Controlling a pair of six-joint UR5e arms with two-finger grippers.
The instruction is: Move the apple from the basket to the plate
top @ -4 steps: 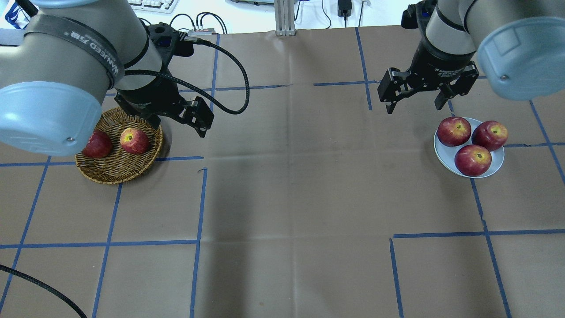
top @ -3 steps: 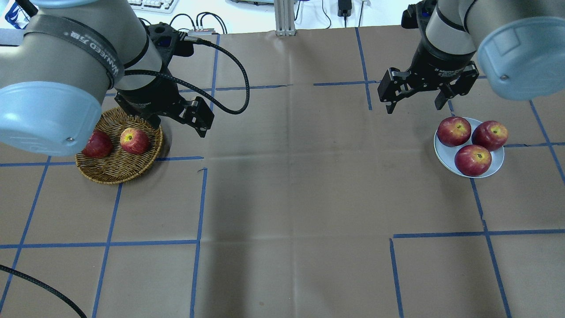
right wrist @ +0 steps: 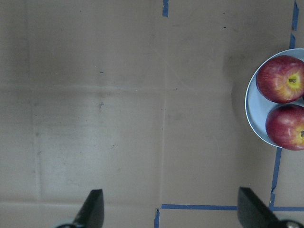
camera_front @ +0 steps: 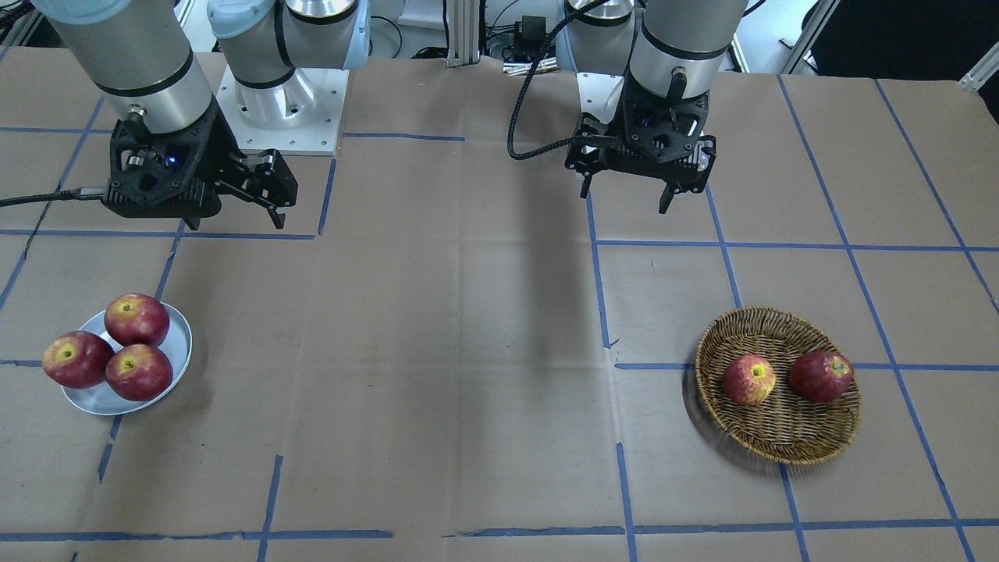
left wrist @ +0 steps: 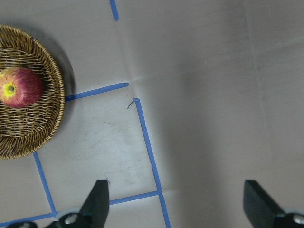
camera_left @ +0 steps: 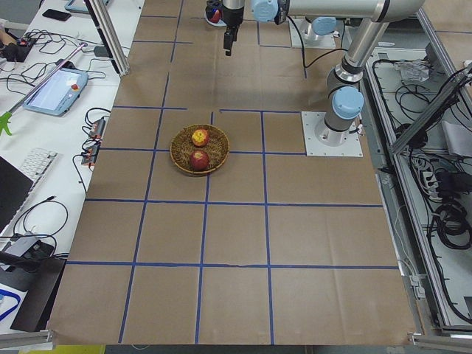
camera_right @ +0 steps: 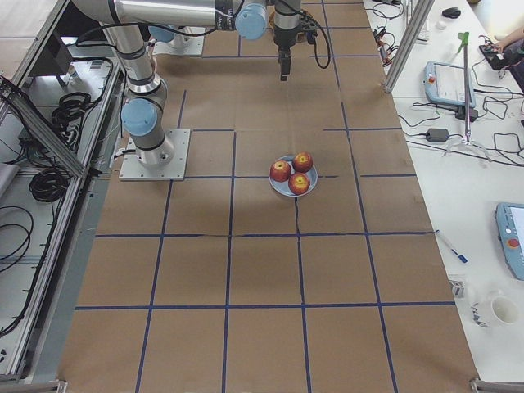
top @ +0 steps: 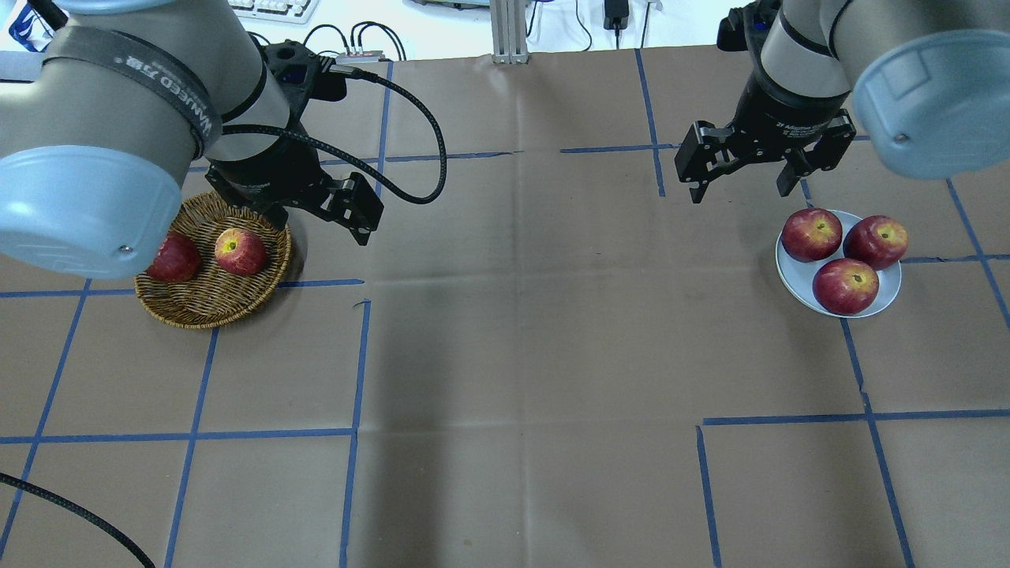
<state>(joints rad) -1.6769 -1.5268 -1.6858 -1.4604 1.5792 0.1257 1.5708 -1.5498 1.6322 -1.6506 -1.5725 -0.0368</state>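
The pinkish-red apple with a yellow stem patch lies in the brown wicker basket, next to a darker red apple. It also shows in the front view and at the left edge of the left wrist view. The grey-blue plate sits at the right and holds three red apples. My left gripper is open and empty, raised above the table just right of the basket. My right gripper is open and empty, raised behind and left of the plate.
Brown paper with blue tape grid lines covers the table. The three apples fill most of the plate. A black cable loops from my left wrist. Both arm bases stand at the table's robot side.
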